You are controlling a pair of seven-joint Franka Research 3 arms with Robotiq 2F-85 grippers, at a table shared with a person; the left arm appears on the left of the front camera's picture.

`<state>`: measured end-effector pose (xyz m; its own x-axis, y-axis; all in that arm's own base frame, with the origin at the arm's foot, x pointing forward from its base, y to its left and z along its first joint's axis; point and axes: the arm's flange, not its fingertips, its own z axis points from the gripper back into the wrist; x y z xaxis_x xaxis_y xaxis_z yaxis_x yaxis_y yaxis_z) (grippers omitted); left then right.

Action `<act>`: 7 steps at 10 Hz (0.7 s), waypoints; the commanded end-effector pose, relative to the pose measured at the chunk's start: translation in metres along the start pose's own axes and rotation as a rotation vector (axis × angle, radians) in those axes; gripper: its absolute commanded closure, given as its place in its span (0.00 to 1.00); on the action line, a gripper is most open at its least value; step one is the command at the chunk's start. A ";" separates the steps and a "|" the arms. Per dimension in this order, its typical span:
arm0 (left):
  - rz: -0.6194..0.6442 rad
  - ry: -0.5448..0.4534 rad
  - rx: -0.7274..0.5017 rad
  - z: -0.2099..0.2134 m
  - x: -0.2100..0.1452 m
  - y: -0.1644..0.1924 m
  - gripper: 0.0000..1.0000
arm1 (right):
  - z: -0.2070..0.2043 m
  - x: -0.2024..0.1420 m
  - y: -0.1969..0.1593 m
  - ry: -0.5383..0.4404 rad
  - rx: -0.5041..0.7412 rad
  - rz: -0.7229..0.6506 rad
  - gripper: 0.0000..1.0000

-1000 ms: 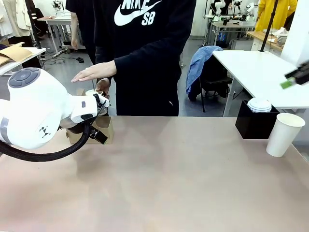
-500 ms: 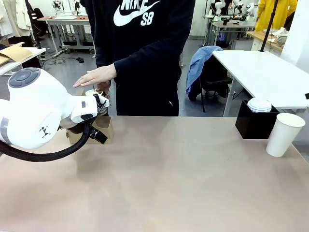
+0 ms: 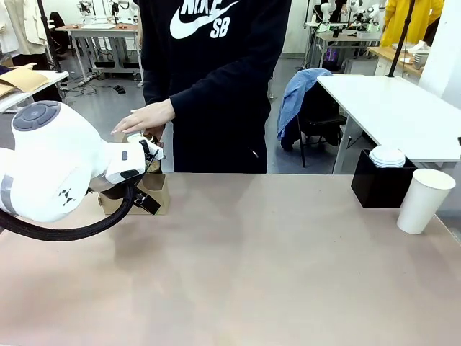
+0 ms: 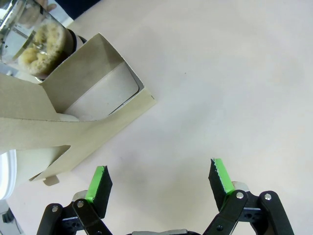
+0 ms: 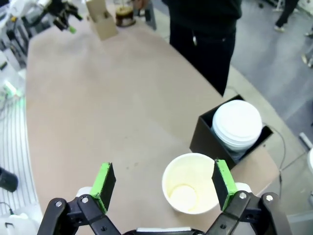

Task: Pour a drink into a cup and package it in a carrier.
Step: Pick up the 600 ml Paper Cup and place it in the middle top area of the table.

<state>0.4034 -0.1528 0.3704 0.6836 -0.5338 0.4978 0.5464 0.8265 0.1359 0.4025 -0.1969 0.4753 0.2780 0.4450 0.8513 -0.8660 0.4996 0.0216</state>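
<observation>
Workshop tables and chairs are filling the background, and a tan table (image 3: 252, 288) is running across the front view.

1. Carrier (image 3: 154, 192): brown cardboard. It is standing on the table at nine o'clock of the front view, partly behind the white left arm (image 3: 50, 166). In the left wrist view it is lying at ten o'clock, with one square pocket facing the camera.
2. Drink (image 5: 124, 15): dark brown. It is sitting in a glass press jug (image 4: 34, 34) just beside the carrier, on its far side. In the right wrist view both are showing near twelve o'clock.
3. Cup (image 3: 423, 200): white paper. It is standing upright and open-topped at three o'clock of the front view. It is near a black box (image 3: 380, 186) that is holding a stack of white lids (image 3: 387, 156).
4. Left gripper (image 4: 159, 178): it is hovering over bare table at five o'clock of the carrier. Its jaws are spread wide and its green pads (image 4: 98, 183) are gripping nothing.
5. Right gripper (image 5: 164, 181): it is hanging above the cup with its jaws spread wide. The cup is appearing between its pads (image 5: 103, 180), and nothing is being held.
6. Person (image 3: 216, 86): wearing a dark sweatshirt and standing at the far edge at twelve o'clock. One hand (image 3: 144, 115) is hovering flat above the carrier.
</observation>
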 end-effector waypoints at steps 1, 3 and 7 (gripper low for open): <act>0.001 0.000 -0.001 0.000 0.000 0.000 0.00 | 0.017 -0.042 -0.043 -0.201 0.037 0.022 0.00; 0.001 0.000 -0.001 0.000 0.000 0.000 0.00 | 0.023 -0.089 -0.065 -0.333 0.055 0.023 0.00; 0.001 0.000 -0.001 0.000 0.000 0.000 0.00 | 0.005 -0.165 -0.087 -0.411 0.122 0.004 0.00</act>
<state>0.4035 -0.1527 0.3704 0.6837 -0.5337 0.4977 0.5460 0.8266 0.1363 0.4200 -0.3059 0.3346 0.1447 0.1042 0.9840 -0.9041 0.4181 0.0887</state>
